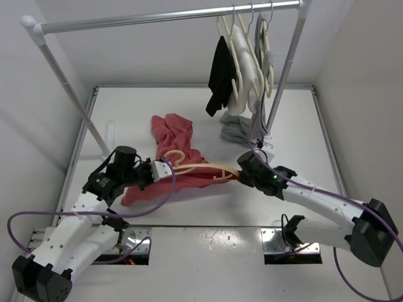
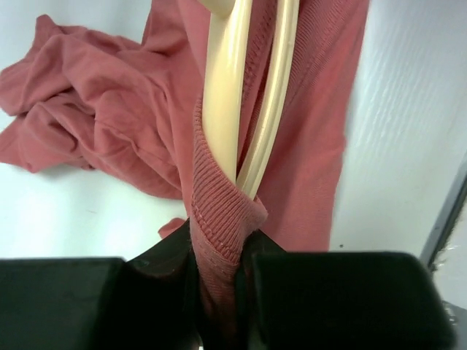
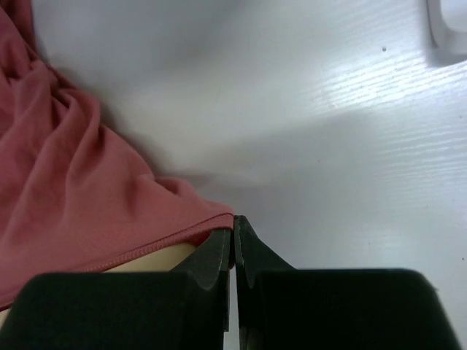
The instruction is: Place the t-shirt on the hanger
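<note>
The faded-red t-shirt [image 1: 179, 135] lies crumpled on the white table, stretched between both grippers. The peach-beige hanger [image 1: 201, 167] lies across it, with its hook near my left gripper. My left gripper [image 1: 162, 168] is shut on the shirt's ribbed collar [image 2: 219, 211]. In the left wrist view [image 2: 222, 248] the hanger's bars [image 2: 222, 95] pass through that collar. My right gripper [image 1: 238, 171] is shut on the collar's edge at the hanger's other end. In the right wrist view [image 3: 234, 226] the collar's edge reaches the fingertips. A bit of beige hanger [image 3: 157, 257] shows beneath it.
A clothes rail [image 1: 157, 19] spans the back, its slanted posts standing on the table left and right. Cream-white hangers [image 1: 242, 50] and a black garment [image 1: 220, 69] hang at its right end. A grey garment [image 1: 236, 129] lies below them. Walls enclose the table.
</note>
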`<move>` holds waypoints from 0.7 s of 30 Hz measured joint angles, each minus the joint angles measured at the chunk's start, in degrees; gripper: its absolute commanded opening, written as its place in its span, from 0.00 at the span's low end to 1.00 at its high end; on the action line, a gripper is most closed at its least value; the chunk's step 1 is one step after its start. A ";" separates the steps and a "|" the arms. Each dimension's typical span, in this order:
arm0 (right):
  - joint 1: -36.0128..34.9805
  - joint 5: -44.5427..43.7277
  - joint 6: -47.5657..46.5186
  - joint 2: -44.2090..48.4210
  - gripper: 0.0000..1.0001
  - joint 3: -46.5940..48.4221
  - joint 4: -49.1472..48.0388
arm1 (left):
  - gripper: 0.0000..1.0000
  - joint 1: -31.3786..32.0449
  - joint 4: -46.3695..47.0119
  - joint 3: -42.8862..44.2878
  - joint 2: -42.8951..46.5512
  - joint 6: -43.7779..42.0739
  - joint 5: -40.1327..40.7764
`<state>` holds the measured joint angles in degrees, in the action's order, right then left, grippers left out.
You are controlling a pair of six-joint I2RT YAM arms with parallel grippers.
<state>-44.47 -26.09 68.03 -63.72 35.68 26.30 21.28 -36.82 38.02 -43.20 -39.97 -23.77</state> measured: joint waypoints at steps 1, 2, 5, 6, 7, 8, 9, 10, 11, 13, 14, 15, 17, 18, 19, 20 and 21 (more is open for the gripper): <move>0.61 0.24 -0.15 0.33 0.00 0.37 0.11 | 0.00 0.00 0.20 -0.50 0.37 -0.70 0.55; 1.18 0.66 -0.39 0.63 0.00 0.72 0.24 | 0.00 0.00 0.57 -1.07 0.61 -1.36 1.29; 2.34 1.66 -1.66 1.07 0.00 1.11 0.33 | 0.00 0.00 2.14 -1.88 -0.17 -2.73 3.80; 2.71 2.27 -2.23 1.11 0.00 1.11 0.48 | 0.00 0.00 2.73 -1.88 -0.81 -3.02 4.50; 3.02 2.60 -2.75 1.16 0.00 1.16 0.61 | 0.00 0.00 3.58 -1.88 -1.57 -3.45 5.11; 3.43 3.06 -3.43 1.27 0.00 1.20 0.72 | 0.00 0.00 4.37 -1.88 -2.47 -3.98 5.77; 3.80 3.52 -4.04 1.46 0.00 1.25 0.83 | 0.00 0.00 5.07 -1.88 -3.39 -4.55 6.45; 4.17 3.96 -4.92 1.68 0.00 1.38 0.98 | 0.00 0.00 5.75 -1.88 -4.31 -4.98 7.19; 4.48 4.28 -5.88 1.90 0.00 1.64 1.16 | 0.00 0.02 6.67 -1.86 -5.25 -5.55 8.02; 4.70 4.68 -7.78 2.12 0.00 2.32 1.49 | 0.00 0.02 8.24 -1.77 -6.80 -6.51 9.90; 4.79 4.79 -8.74 2.14 0.00 2.78 1.73 | 0.00 0.02 8.87 -1.57 -7.65 -7.02 10.73; 4.94 4.96 -9.64 2.10 0.00 3.23 1.99 | 0.00 0.02 9.46 -1.20 -8.48 -7.50 11.47; 5.25 5.27 -11.52 1.75 0.00 4.20 2.47 | 0.00 0.02 10.84 -0.61 -9.97 -8.26 12.63; 5.35 5.62 -12.68 1.51 0.00 4.68 2.51 | 0.00 0.02 11.21 -0.17 -10.67 -8.74 13.16; 5.42 6.05 -13.79 1.31 0.00 5.05 2.49 | 0.00 0.02 11.65 0.26 -11.37 -9.16 13.68; 5.44 6.73 -15.21 1.05 0.00 5.46 2.56 | 0.00 0.07 11.89 0.66 -11.87 -9.42 14.05; 5.46 7.34 -16.83 0.90 0.00 5.77 2.58 | 0.00 0.37 12.07 1.03 -12.24 -9.62 14.47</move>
<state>-39.00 -18.74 51.20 -62.83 41.45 28.88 21.65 -24.75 39.05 -55.44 -49.58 -9.30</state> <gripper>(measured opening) 0.002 0.177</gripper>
